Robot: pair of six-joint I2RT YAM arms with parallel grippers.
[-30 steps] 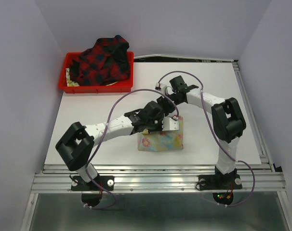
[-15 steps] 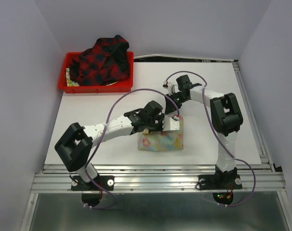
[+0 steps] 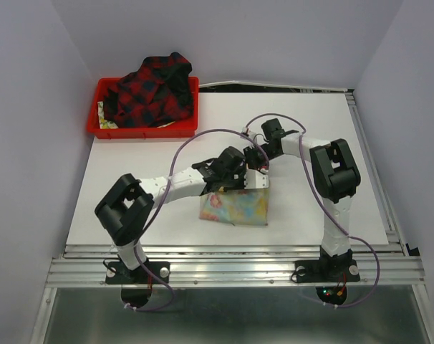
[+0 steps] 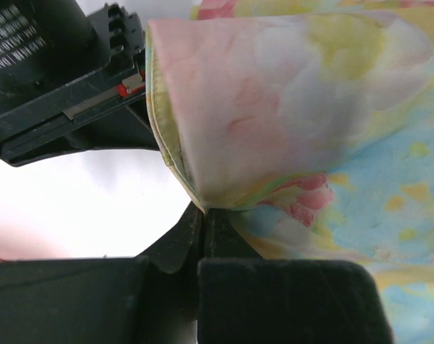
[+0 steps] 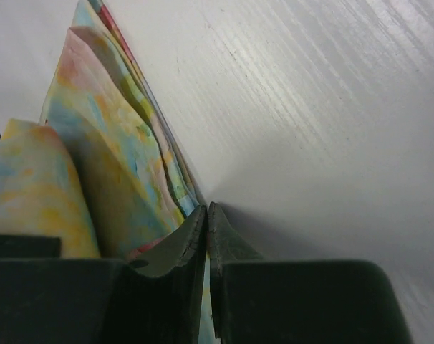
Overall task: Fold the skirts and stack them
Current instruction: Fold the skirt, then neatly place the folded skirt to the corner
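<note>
The pastel skirt [image 3: 235, 208] lies on the white bench [image 3: 317, 129] just below the middle of the overhead view, folded into a compact, roughly square bundle of yellow and light blue with pink flowers. Both arms reach in over its upper edge, the left arm from the lower left of the frame and the right arm from the right side.

In the left wrist view, the left gripper [image 4: 203, 211] has its jaws pressed together on a folded edge of the skirt. The cloth rises from the tips in a rounded pink and yellow fold that fills the upper right of that view.

In the right wrist view, the right gripper [image 5: 207, 208] has its jaws closed to a thin slit, nipping the skirt's edge where several layers meet the bench. The layered cloth stands to the left of the tips, and bare bench fills the right of the frame.

The plaid skirt [image 3: 149, 89], dark red and black, is heaped in the red tray [image 3: 142, 132] at the upper left of the overhead view, well apart from both arms, and spills over the tray's rim.
</note>
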